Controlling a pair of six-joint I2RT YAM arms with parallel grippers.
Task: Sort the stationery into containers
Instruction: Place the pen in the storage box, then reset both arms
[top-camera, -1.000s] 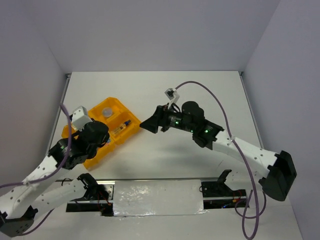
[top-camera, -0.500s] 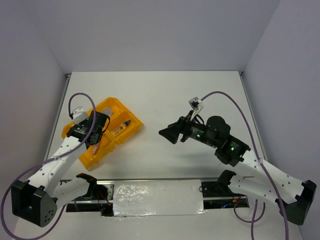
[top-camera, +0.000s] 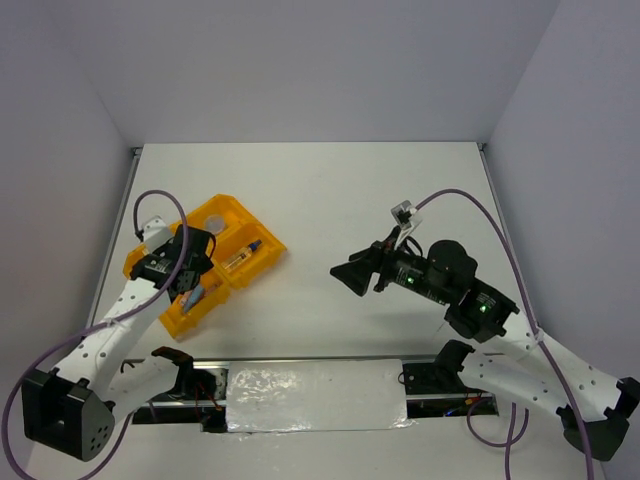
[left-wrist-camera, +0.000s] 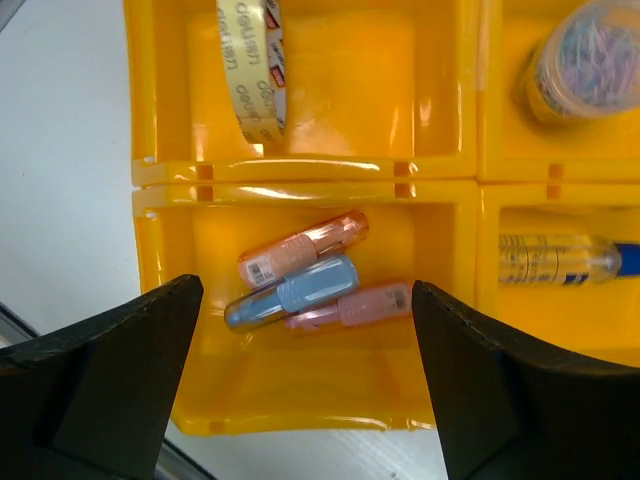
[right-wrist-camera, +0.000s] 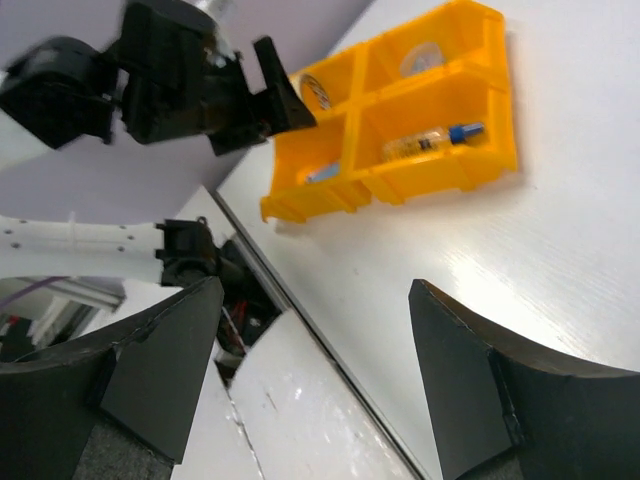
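Observation:
The yellow-orange tray (left-wrist-camera: 300, 172) lies at the table's left (top-camera: 235, 208). My left gripper (left-wrist-camera: 305, 385) hangs open over its near compartment (top-camera: 190, 277), nothing between the fingers. Below it lie an orange pen-like piece (left-wrist-camera: 305, 248), a blue one (left-wrist-camera: 290, 292) and a pink one (left-wrist-camera: 350, 305), side by side. A beige tape ring (left-wrist-camera: 255, 65) stands in the compartment beyond. A round jar (left-wrist-camera: 590, 60) and a clear tube with a blue cap (left-wrist-camera: 560, 258) fill the other two. My right gripper (top-camera: 350, 277) is open and empty, above bare table to the right of the tray (right-wrist-camera: 440, 180).
A metal rail (top-camera: 310, 360) and a white panel (top-camera: 315, 395) run along the near edge between the arm bases. White walls close the table at the left, back and right. The left arm (right-wrist-camera: 170, 75) shows over the tray in the right wrist view.
My left gripper has opened wide over the tray's near compartment. The right arm has drawn back a little further to the right, away from the tray.

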